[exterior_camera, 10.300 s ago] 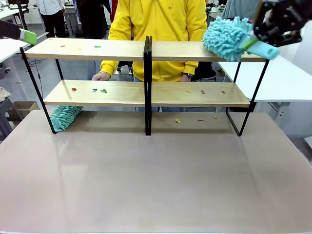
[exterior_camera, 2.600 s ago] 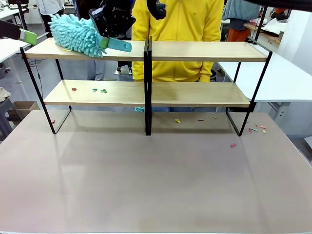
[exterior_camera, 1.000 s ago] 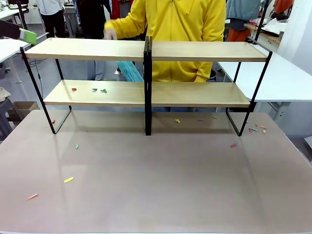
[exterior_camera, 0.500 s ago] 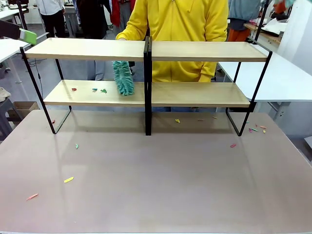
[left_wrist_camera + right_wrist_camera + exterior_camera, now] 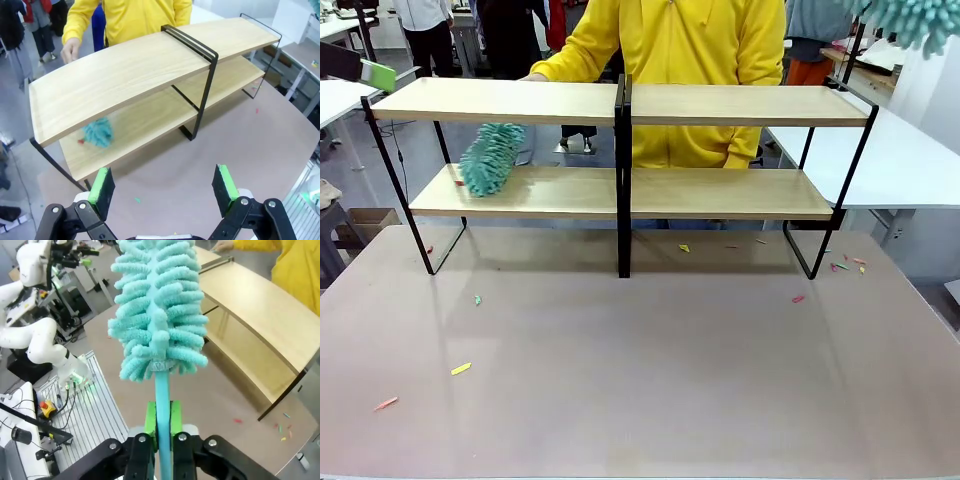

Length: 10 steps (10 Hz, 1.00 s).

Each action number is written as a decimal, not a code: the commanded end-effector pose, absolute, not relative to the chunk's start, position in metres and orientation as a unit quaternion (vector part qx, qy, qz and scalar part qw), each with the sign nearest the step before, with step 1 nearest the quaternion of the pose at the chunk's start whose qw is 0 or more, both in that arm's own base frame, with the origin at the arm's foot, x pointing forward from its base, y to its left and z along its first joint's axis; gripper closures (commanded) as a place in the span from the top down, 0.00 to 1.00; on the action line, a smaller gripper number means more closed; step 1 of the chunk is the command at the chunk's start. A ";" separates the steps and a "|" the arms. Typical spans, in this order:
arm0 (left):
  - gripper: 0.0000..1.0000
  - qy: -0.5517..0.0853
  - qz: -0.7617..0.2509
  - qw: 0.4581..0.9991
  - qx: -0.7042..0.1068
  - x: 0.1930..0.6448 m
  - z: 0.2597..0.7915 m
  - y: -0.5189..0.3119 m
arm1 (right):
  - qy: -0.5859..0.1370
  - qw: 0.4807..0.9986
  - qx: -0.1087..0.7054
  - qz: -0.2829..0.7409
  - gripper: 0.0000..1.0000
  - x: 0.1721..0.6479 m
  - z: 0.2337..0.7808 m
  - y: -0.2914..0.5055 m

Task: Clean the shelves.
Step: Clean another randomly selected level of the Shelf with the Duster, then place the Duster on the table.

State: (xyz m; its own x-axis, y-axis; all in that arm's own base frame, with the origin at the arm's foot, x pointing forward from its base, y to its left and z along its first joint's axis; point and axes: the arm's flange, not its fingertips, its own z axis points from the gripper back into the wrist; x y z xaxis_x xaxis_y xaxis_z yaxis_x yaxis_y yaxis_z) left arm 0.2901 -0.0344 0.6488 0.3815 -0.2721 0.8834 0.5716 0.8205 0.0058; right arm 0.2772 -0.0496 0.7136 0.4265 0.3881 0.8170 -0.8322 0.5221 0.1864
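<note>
The shelves (image 5: pixel 720 105) stand across the far half of the table, light-wood boards on a thin black frame with a central post (image 5: pixel 622 170). In the right wrist view my right gripper (image 5: pixel 162 422) is shut on the handle of a teal fluffy duster (image 5: pixel 157 310), held high above the shelves (image 5: pixel 260 305); its head shows at the front view's top right (image 5: pixel 912 20). My left gripper (image 5: pixel 163 185) is open and holds nothing, above the table before the shelves (image 5: pixel 125 70). A second teal duster (image 5: pixel 492 158) sweeps the lower left board, below the person's hand (image 5: pixel 535 76).
A person in a yellow top (image 5: pixel 690 50) stands behind the shelves. Small coloured scraps lie on the table at the left (image 5: pixel 461 368) and the right (image 5: pixel 797 298), and under the shelves (image 5: pixel 684 248). White tables (image 5: pixel 890 160) flank the scene. A white robot arm (image 5: pixel 40 340) shows at left.
The person's duster has swept left along the lower left board, from near the central post to its left part. My right gripper's duster has come into the front view's top right corner.
</note>
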 end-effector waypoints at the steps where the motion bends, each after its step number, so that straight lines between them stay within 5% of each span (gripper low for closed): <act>1: 1.00 -0.494 -0.260 0.816 -0.149 0.290 0.649 -0.034 | -0.361 0.799 0.300 0.375 0.12 0.286 0.726 -0.044; 10: 1.00 -0.494 -0.260 0.816 -0.149 0.290 0.649 -0.034 | -0.361 0.799 0.300 0.375 0.12 0.286 0.726 -0.044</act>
